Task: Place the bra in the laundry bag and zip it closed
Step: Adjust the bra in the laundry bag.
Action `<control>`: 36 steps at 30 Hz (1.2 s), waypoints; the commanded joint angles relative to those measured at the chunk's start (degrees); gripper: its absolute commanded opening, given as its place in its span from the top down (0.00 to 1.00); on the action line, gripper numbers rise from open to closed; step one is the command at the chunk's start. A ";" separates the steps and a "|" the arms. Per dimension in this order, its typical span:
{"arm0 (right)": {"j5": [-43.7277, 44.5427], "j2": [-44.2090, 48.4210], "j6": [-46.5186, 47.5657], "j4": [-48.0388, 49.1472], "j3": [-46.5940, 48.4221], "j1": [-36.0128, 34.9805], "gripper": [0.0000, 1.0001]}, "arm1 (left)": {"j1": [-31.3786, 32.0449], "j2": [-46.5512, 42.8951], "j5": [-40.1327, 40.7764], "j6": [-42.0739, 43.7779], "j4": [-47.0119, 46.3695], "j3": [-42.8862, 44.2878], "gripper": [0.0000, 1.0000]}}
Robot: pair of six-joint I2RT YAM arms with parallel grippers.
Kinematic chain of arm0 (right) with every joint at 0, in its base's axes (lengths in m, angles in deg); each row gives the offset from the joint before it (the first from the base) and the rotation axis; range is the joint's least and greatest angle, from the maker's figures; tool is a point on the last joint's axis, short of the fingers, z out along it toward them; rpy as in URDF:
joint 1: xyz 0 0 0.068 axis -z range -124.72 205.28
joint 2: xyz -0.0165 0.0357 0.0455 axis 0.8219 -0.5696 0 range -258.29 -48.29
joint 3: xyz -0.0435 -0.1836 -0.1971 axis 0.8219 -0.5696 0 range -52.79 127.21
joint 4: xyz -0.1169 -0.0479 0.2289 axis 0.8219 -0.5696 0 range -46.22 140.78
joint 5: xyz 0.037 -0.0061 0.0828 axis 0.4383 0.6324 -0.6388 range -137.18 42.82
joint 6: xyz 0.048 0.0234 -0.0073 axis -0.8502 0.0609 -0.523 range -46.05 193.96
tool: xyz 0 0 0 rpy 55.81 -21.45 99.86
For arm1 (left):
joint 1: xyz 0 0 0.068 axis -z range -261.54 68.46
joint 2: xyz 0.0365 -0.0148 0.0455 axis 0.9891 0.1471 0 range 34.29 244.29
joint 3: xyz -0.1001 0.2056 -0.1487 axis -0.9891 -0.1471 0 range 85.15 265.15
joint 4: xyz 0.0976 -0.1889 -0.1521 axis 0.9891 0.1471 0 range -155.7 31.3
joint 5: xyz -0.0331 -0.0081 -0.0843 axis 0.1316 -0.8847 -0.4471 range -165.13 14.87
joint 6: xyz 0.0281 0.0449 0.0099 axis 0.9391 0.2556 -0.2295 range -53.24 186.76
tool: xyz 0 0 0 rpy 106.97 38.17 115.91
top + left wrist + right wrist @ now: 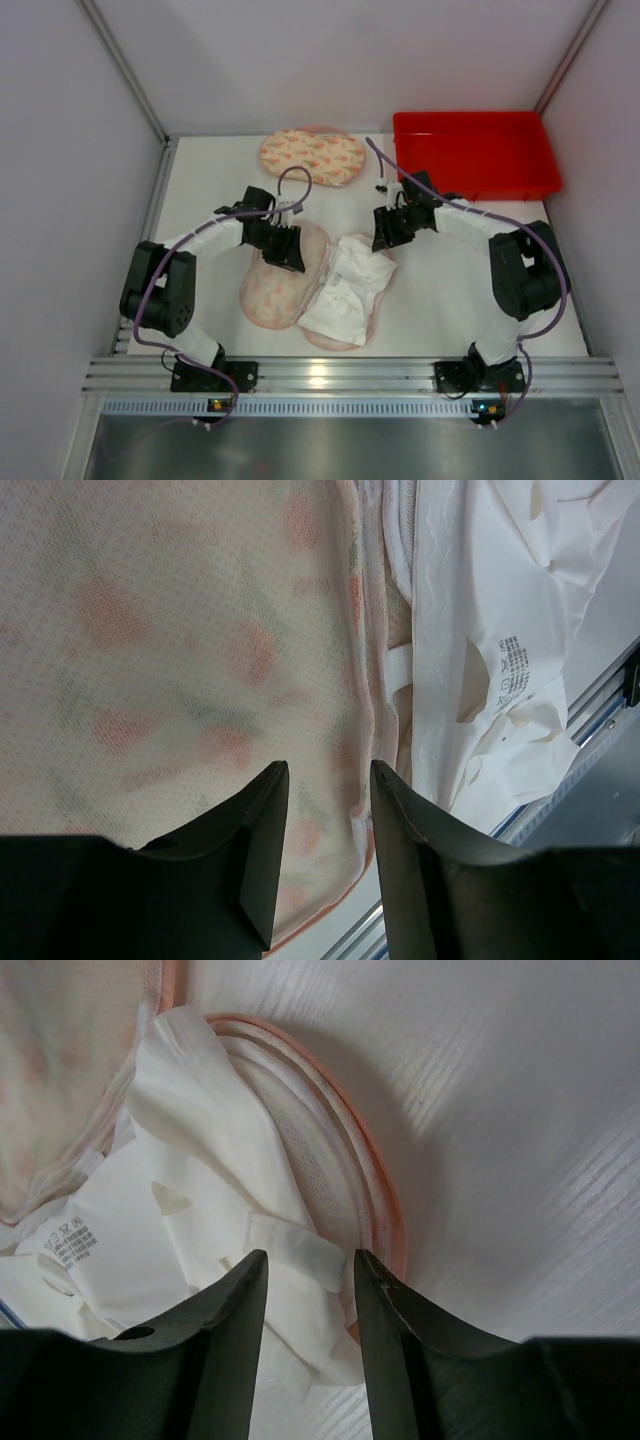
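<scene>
The mesh laundry bag [268, 290], pale with orange and green print, lies open in two round halves at the table's middle. The white bra [345, 285] lies crumpled on the right half, partly spilling over it. My left gripper [290, 252] is open and empty above the left half's far edge; its wrist view shows the mesh [150, 650] under the gripper [325, 780] and the bra [490, 630] to the right. My right gripper [385, 236] is open and empty over the bra's far edge; its wrist view shows the gripper [310, 1265] above a bra strap [295, 1248] and the bag's orange rim [372, 1165].
A second printed mesh bag [312, 155] lies closed at the back of the table. A red bin [475, 150] stands at the back right. White walls enclose the table on three sides. The metal rail [330, 375] runs along the near edge.
</scene>
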 commanded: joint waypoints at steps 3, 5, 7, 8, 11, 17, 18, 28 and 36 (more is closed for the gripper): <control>0.39 -0.53 -0.32 1.15 0.46 -0.15 0.59 | -0.26 -1.23 -1.55 0.16 -1.76 0.70 0.56; 0.75 -0.45 -0.23 1.24 0.46 -0.15 0.60 | -0.35 -1.41 -1.47 0.16 -1.67 0.62 0.56; 0.23 -0.62 0.03 1.42 0.46 -0.06 0.63 | -0.26 -1.58 -1.47 0.16 -1.67 0.70 0.56; -0.04 -0.54 0.21 1.51 0.46 -0.06 0.69 | -0.26 -1.67 -1.47 0.16 -1.76 0.70 0.56; -0.92 -0.62 0.47 0.98 0.89 -0.15 0.79 | -0.26 -1.58 -1.38 0.25 -1.67 0.70 0.56; -3.64 2.70 1.79 0.45 1.60 -0.06 1.00 | -0.70 -2.11 -1.20 0.16 -1.76 0.62 0.56; -5.30 3.59 1.88 0.71 1.60 -0.06 1.00 | -0.97 -2.20 -1.20 0.08 -1.67 0.62 0.56; -17.79 9.92 2.93 2.74 0.37 -8.13 1.00 | -6.85 -3.25 -2.26 -0.80 -1.76 0.88 0.57; -16.56 6.06 7.15 0.54 -1.04 -16.49 1.00 | -8.79 -3.87 -1.91 0.60 -0.79 0.88 0.56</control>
